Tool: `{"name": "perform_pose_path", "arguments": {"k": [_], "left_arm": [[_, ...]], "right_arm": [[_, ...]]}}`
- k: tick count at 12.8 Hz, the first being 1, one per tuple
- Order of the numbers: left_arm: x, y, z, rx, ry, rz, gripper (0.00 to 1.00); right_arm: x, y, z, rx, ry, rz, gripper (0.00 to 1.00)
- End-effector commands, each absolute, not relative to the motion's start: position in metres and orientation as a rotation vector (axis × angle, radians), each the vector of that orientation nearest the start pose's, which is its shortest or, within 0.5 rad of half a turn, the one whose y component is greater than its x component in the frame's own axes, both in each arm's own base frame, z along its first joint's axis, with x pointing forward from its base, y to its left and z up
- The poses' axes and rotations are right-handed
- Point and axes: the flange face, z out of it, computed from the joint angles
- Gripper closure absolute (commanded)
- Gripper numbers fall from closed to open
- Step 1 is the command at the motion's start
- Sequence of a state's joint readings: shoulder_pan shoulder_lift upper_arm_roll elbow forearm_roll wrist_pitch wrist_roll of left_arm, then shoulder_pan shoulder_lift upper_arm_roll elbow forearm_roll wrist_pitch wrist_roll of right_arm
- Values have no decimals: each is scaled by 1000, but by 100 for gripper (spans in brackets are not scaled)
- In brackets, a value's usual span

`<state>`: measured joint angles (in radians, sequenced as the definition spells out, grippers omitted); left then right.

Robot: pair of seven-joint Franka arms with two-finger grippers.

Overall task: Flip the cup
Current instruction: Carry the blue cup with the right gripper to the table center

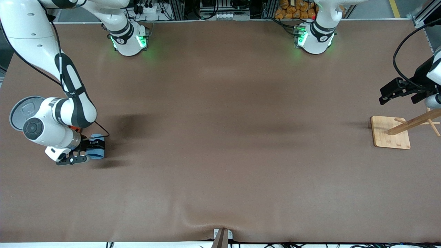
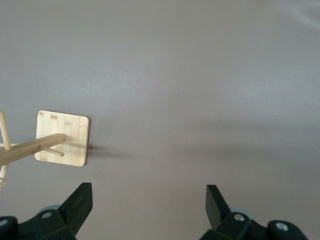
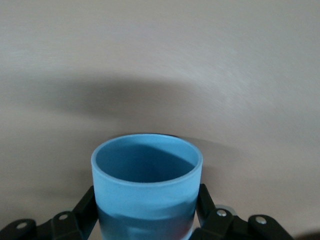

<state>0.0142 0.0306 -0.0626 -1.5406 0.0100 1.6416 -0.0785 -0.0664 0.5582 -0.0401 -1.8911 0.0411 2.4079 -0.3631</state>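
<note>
Right wrist view: right gripper (image 3: 146, 212) had fingers closed on the cup (image 3: 146, 182) body, mouth pointing toward wrist camera, low over bench (image 1: 220, 137) at right arm's end; side grip suits wrist-roll flip. Left gripper (image 2: 149, 200) waited, fingers wide apart, empty, near wooden stand (image 2: 61, 137).

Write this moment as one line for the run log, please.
task: flip cup | right gripper: shut on cup, low at the right arm's end of the table | left gripper: open, waiting above wooden rack | cup mouth visible in right wrist view

White, rounded arms with black joint bands, black cables, green-lit bases, and black tools.
</note>
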Motion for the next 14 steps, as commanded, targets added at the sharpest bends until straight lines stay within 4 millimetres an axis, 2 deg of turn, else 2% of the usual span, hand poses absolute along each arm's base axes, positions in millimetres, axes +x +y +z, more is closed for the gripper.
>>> {"name": "perform_pose_path", "arguments": {"k": [1, 3, 4, 8, 11, 12, 14], "left_arm": [[571, -24, 630, -3150, -75, -93, 0], [571, -25, 629, -3150, -73, -91, 0], [571, -24, 629, -3150, -78, -91, 0], [571, -30, 627, -3144, -56, -87, 0], [568, -30, 625, -3144, -41, -41, 0], [568, -33, 625, -3141, -41, -39, 0], [571, -29, 619, -3141, -55, -15, 0]], "right_arm": [[629, -26, 224, -3001, -702, 72, 44], [628, 21, 255, -2907, -920, 56, 44], [624, 49, 264, -2854, -1008, 70, 44], [605, 177, 284, -2642, -1366, -2, 44], [586, 277, 289, -2533, -1630, -217, 44], [575, 311, 281, -2480, -1740, -279, 44], [563, 353, 264, -2385, -1941, -369, 43]]}}
